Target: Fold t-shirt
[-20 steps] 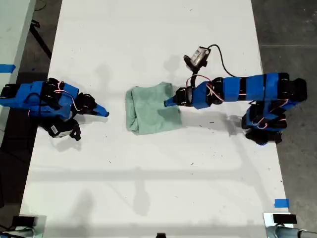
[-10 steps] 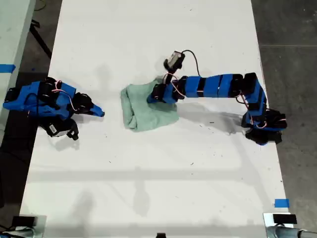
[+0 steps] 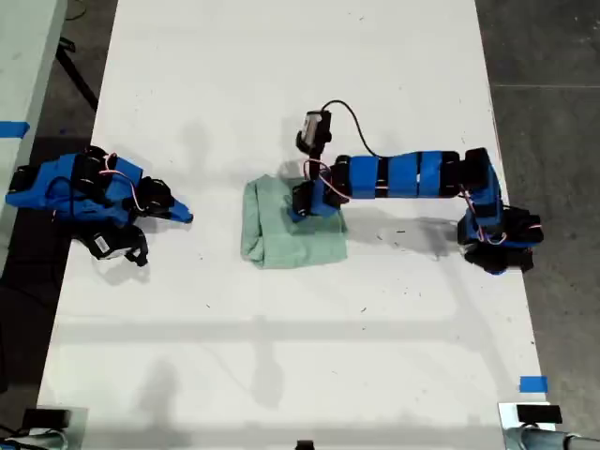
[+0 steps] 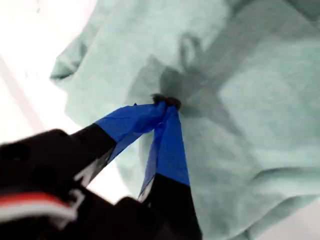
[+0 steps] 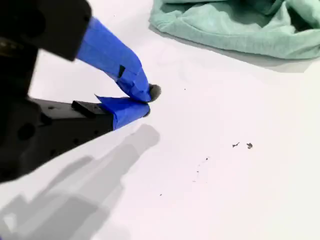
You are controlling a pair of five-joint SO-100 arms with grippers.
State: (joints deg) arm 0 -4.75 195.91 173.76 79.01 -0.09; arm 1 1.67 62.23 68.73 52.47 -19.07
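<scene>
At the centre of the white bench [image 3: 300, 356] in the exterior view, the t-shirt [image 3: 292, 230] lies folded into a compact, roughly square bundle, pale mint green and creased. We see our first arm stretched in from its base at about three o'clock of the bundle in that view, its blue-taped links running level across the bench. Our first claw [image 3: 302, 208] is down on the upper right part of the bundle in the exterior view. Our first wrist view shows the two blue-taped tips [image 4: 162, 102] meeting at one point on the cloth [image 4: 240, 90], with folds puckering around that point; the claw is closed, but no cloth is pinched between the tips; they merely press on it. A black cable loops up from the small camera mounted on this arm.

Our second arm sits folded at about nine o'clock of the bundle in the exterior view, well apart from it. Our second claw [image 3: 184, 216] points toward the t-shirt, its tips [image 5: 142, 102] closed on nothing above bare bench, with the edge of the garment [image 5: 235, 25] visible beyond them in our second wrist view. Small dark specks [image 5: 242, 145] dot the surface nearby.
</scene>
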